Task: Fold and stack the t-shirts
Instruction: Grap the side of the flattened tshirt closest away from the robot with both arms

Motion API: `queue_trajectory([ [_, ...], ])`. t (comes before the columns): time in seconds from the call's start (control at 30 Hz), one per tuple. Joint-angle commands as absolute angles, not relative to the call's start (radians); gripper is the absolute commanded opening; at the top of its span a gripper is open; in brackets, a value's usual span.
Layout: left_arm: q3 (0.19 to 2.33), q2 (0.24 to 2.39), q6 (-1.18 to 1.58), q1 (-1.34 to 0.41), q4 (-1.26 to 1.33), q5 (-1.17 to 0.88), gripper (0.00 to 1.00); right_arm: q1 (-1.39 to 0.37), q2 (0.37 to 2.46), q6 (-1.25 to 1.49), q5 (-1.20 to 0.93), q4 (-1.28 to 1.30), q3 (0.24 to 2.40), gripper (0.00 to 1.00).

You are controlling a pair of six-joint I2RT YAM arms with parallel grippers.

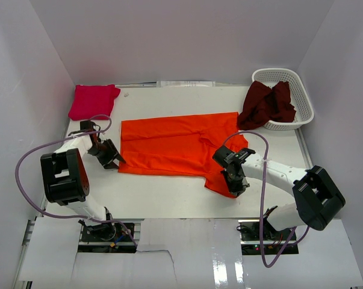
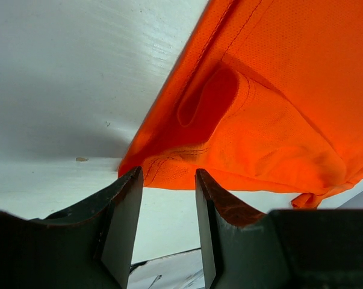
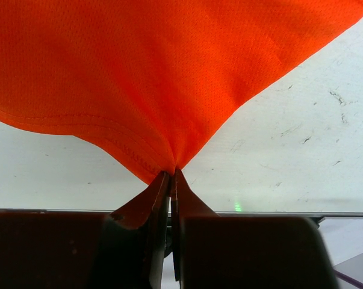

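The bright orange t-shirt (image 1: 169, 144) lies spread across the middle of the table. My right gripper (image 1: 236, 182) is shut on its near right corner, and the cloth fans out from the pinched tips (image 3: 172, 173) in the right wrist view. My left gripper (image 1: 115, 160) stands open at the shirt's near left corner. Nothing is between its fingers (image 2: 168, 174), and the folded hem of the orange t-shirt (image 2: 277, 108) sits just beyond them. A magenta-pink t-shirt (image 1: 94, 101) lies folded at the back left. A dark maroon t-shirt (image 1: 266, 103) hangs crumpled over the basket's left side.
The white lattice basket (image 1: 303, 99) stands at the back right corner. White walls close in the table on the left, back and right. Purple cables loop beside both arms near the front edge.
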State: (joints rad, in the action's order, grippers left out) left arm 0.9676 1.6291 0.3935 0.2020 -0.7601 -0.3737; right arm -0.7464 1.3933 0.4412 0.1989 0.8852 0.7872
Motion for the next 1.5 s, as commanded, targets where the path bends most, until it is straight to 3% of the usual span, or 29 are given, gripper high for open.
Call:
queue_trajectory([
  [0.0, 0.986, 1.641, 0.399, 0.186, -0.742, -0.351, 0.51, -0.745, 1.376, 0.439, 0.19, 0.874, 0.781, 0.08],
  [0.3, 0.997, 1.675, 0.405, 0.164, -0.727, -0.333, 0.5, -0.744, 1.367, 0.443, 0.189, 0.876, 0.776, 0.08],
  [0.4, 0.996, 1.68, 0.403, 0.158, -0.721, -0.337, 0.45, -0.744, 1.367, 0.442, 0.189, 0.876, 0.775, 0.08],
  [0.57, 0.989, 1.69, 0.403, 0.155, -0.715, -0.33, 0.44, -0.744, 1.359, 0.442, 0.181, 0.876, 0.776, 0.08],
  [1.13, 1.008, 1.749, 0.411, 0.092, -0.713, -0.129, 0.44, -0.744, 1.319, 0.443, 0.156, 0.884, 0.778, 0.08],
  [1.27, 1.019, 1.758, 0.411, 0.063, -0.726, -0.088, 0.35, -0.746, 1.321, 0.442, 0.156, 0.882, 0.778, 0.08],
  [1.33, 1.032, 1.767, 0.41, 0.041, -0.741, -0.066, 0.25, -0.745, 1.321, 0.442, 0.153, 0.879, 0.776, 0.08],
  [1.47, 1.057, 1.784, 0.411, 0.017, -0.767, -0.015, 0.23, -0.744, 1.319, 0.439, 0.149, 0.879, 0.775, 0.08],
])
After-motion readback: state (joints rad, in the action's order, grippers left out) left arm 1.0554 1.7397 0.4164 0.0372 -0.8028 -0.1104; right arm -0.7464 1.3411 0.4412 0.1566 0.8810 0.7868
